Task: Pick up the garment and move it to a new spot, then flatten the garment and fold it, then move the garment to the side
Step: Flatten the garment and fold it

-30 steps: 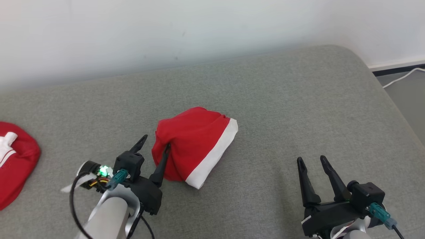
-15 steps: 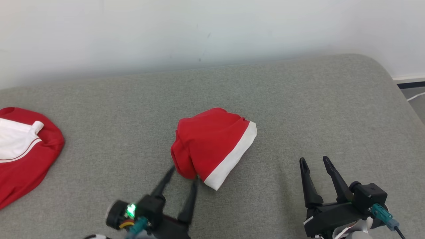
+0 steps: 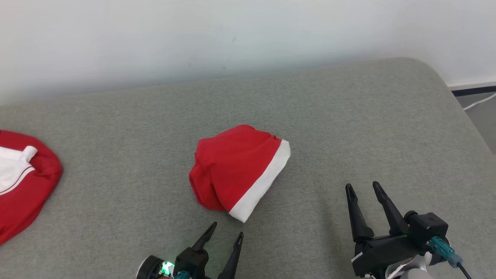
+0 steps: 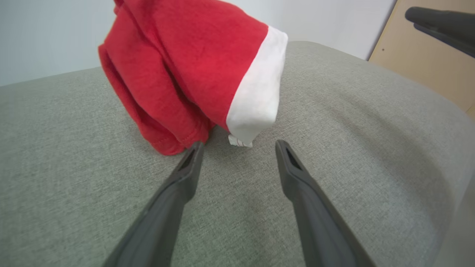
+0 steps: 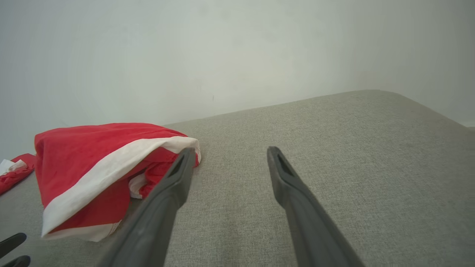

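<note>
Centrally, a bunched, folded red garment (image 3: 236, 170) with a white band lies on a grey upholstered surface (image 3: 348, 128), just beyond the left pincer (image 3: 228, 228). Left and right pincer (image 3: 362, 185) both gape, grasping nothing. A pale wall (image 3: 232, 35) stands behind.

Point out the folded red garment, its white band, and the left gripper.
Folded red garment (image 3: 232, 166), head view, red middle.
White band (image 4: 259, 81), left wrist view, middle of the strip.
Left gripper (image 3: 228, 228), head view, midway between fingertips.

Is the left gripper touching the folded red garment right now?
Apart. In the head view, a strip of grey cushion shows between the left gripper and the near edge of the red garment.
</note>
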You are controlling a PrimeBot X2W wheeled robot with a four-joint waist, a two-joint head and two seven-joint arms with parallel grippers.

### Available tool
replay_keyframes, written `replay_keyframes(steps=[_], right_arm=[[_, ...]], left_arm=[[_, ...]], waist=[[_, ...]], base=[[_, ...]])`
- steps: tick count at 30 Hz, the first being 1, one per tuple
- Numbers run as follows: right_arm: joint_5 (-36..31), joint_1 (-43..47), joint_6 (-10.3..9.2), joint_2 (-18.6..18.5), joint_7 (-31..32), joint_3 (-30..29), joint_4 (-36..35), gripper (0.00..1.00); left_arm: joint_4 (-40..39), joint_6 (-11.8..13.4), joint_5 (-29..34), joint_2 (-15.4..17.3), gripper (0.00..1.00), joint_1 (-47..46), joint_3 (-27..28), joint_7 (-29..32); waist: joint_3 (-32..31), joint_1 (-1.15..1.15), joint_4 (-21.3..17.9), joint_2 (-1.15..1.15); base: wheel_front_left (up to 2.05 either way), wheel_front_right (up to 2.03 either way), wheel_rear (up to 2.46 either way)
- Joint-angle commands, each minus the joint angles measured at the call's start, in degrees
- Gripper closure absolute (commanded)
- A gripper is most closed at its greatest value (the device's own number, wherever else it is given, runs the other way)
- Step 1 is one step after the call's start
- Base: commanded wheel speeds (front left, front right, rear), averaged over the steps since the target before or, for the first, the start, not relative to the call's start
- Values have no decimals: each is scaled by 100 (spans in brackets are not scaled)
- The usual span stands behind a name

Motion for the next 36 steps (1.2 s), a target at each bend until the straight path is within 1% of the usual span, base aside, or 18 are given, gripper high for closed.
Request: replay_keyframes(steps=[1,6,8,12,16,17,18,19,22,27,30,34,36], right_arm=[[35,-43,1,-22,-2,4,16,0],[50,-76,1,-36,-2,6,27,0],[48,-69,1,-31,-2,3,25,0],[66,-99,2,-46,-2,30,31,0],[68,-79,2,-51,-2,14,25,0],[64,-80,1,-48,-2,12,18,0],[61,-76,2,-48,-2,5,15,0],[59,-65,1,-50,-2,-9,18,0],[39,-28,1,-51,-2,-57,25,0],[-1,102,2,-45,-2,-134,50,0],[-2,171,2,-12,-2,-123,56,0],[-5,298,1,11,-2,-91,76,0],[-10,317,1,27,-3,-92,82,0]], left_arm=[[93,36,-24,-4,0,-72,-18,-10],[312,144,-98,-13,0,-264,-22,-10],[384,182,-129,-13,0,-348,-102,-9],[702,159,-128,-8,0,-636,-291,-9],[844,271,-240,-8,0,-855,-243,-9],[871,318,-257,-9,52,-887,-204,-9],[896,344,-275,-10,87,-905,-170,-9],[931,350,-280,-11,100,-913,-149,-9],[963,364,-251,-12,100,-887,-62,-9],[884,242,-28,45,100,-816,-54,-9],[788,167,131,221,100,-847,-79,-9],[613,155,329,479,100,-974,-88,-9],[587,112,417,633,100,-1008,-116,-9]], waist=[[8,0,-136,0],[35,0,-376,0],[52,0,-444,0],[93,0,-535,0],[121,0,-572,0],[127,0,-573,0],[128,0,-569,0],[127,0,-560,0],[98,0,-477,0],[-83,0,-178,0],[-203,0,30,0],[-349,0,290,0],[-412,0,399,0]], base=[[0,0,0],[0,0,0],[0,0,0],[0,0,0],[0,0,0],[0,0,0],[0,0,0],[0,0,0],[0,0,0],[0,0,0],[0,0,0],[0,0,0],[0,0,0]])
